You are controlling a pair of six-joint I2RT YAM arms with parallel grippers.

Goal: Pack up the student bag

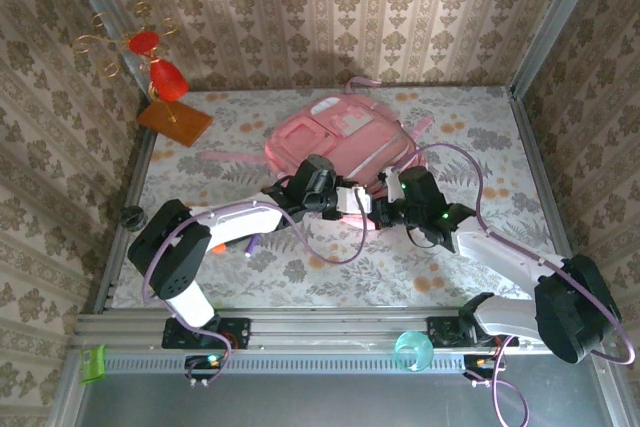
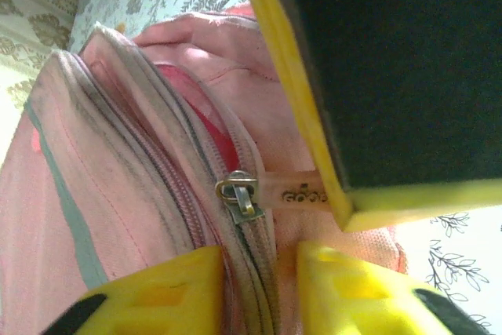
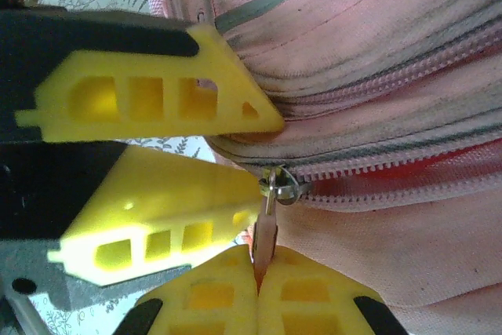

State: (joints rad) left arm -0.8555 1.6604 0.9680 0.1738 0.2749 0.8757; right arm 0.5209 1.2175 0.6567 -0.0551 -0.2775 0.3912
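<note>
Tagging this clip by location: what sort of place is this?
Probably a staged robot test booth rather than a home: wallpapered panels in metal framing, a floral-covered table, a left arm and right arm bolted to a rail.

Beige damask wallpaper [image 1: 300, 7] covers three walls, brightest at the back. The table top [image 1: 400, 282] is floral-patterned; an aluminium rail [image 1: 330, 332] edges its near side.

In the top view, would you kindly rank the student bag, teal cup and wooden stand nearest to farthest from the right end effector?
1. student bag, at the right end effector.
2. teal cup, near edge.
3. wooden stand, far left.
</note>
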